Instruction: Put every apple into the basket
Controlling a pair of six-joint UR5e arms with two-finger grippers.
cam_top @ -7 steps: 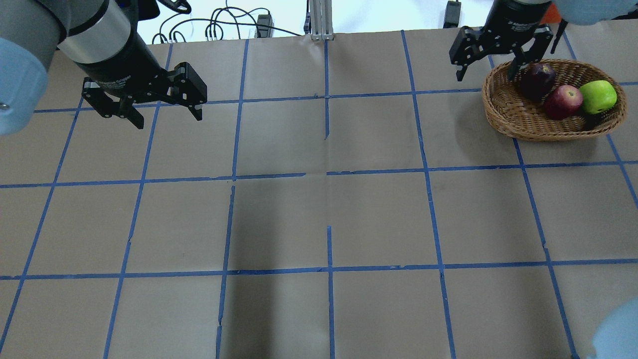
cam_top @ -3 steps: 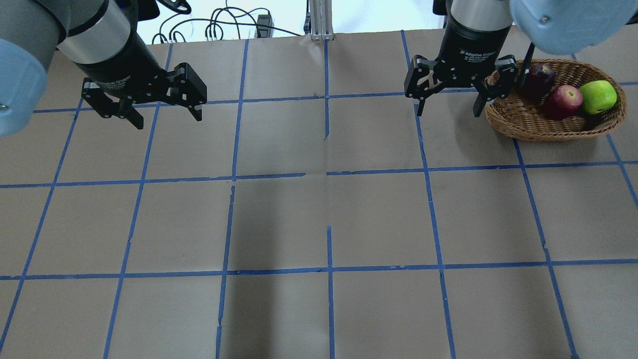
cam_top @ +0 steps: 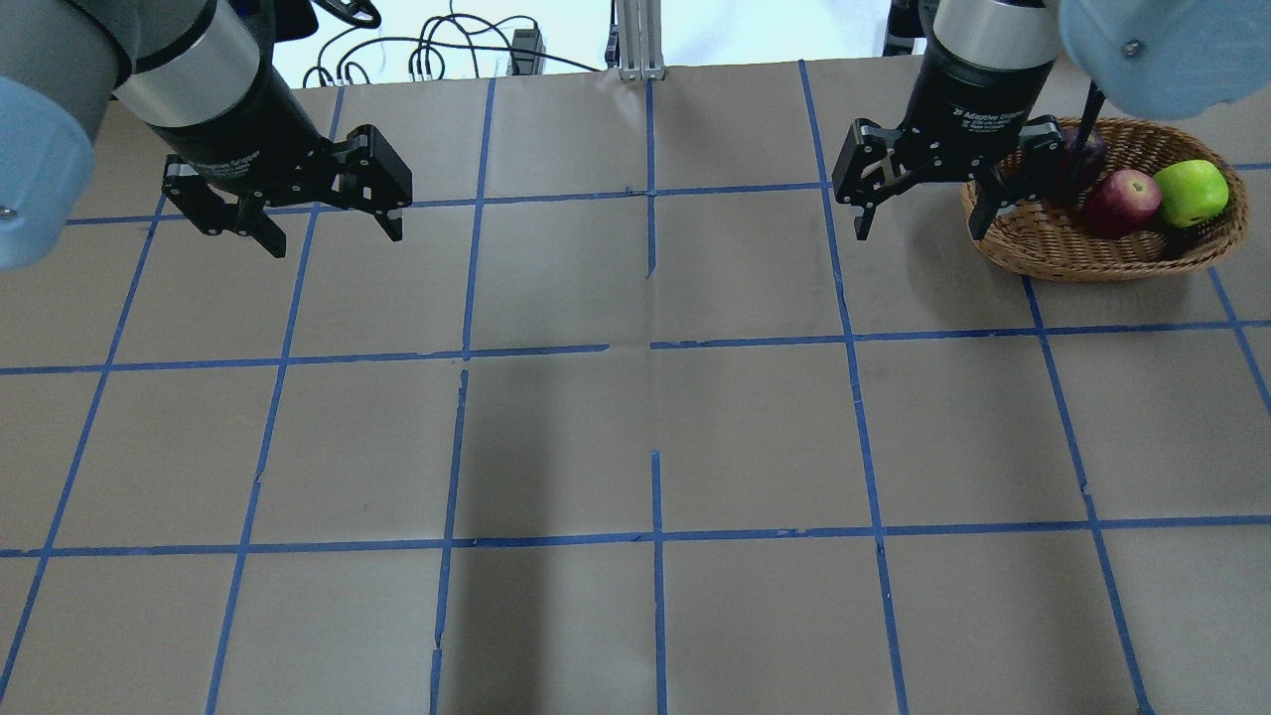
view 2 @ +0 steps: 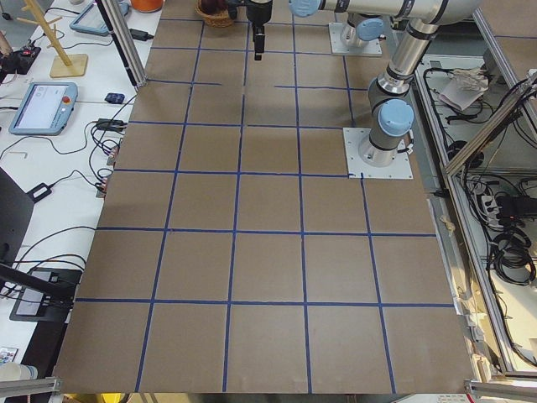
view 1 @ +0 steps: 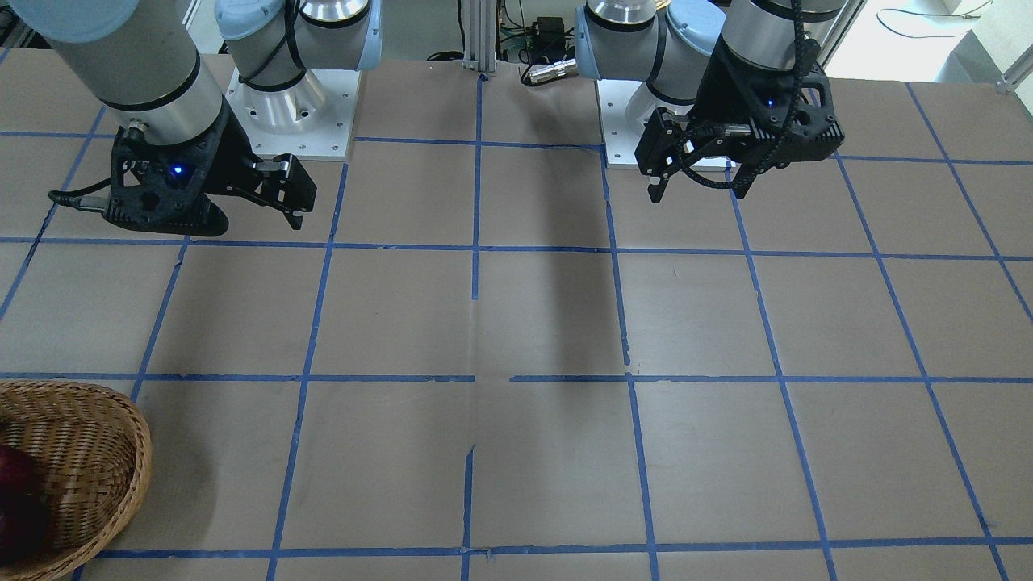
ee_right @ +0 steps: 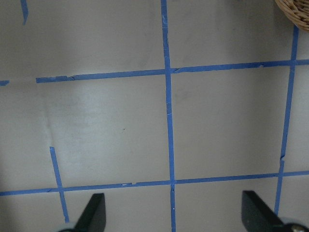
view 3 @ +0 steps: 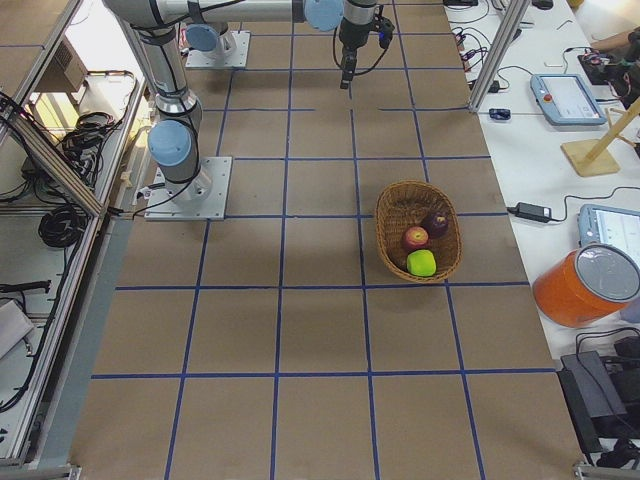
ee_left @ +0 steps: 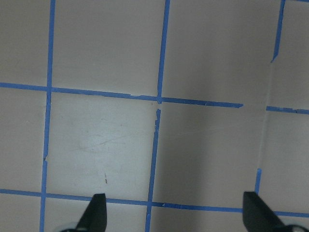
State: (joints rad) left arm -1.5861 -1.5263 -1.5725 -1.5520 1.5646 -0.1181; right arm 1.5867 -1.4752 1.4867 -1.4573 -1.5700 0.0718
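The wicker basket [cam_top: 1092, 253] stands at the far right of the table. In it lie the lime-green apple [cam_top: 1190, 192], the red apple [cam_top: 1122, 202] and the dark maroon apple [cam_top: 1090, 149], which is partly hidden behind my right gripper. My right gripper [cam_top: 922, 233] is open and empty, above the table just left of the basket's rim. My left gripper [cam_top: 338, 241] is open and empty at the far left. The right wrist view shows open fingertips [ee_right: 96, 212] over bare paper and a corner of the basket [ee_right: 294, 9]. The left wrist view shows open fingertips [ee_left: 96, 215] over bare paper.
Brown paper with a blue tape grid [cam_top: 655, 343] covers the table. Cables [cam_top: 437, 55] lie beyond the far edge. In the exterior right view an orange container [view 3: 590, 285] and tablets stand on a side bench beside the basket [view 3: 390, 215].
My right gripper has left its place over the basket's left rim, swung left off the basket, then come slightly back right and lower. The left arm has not moved.
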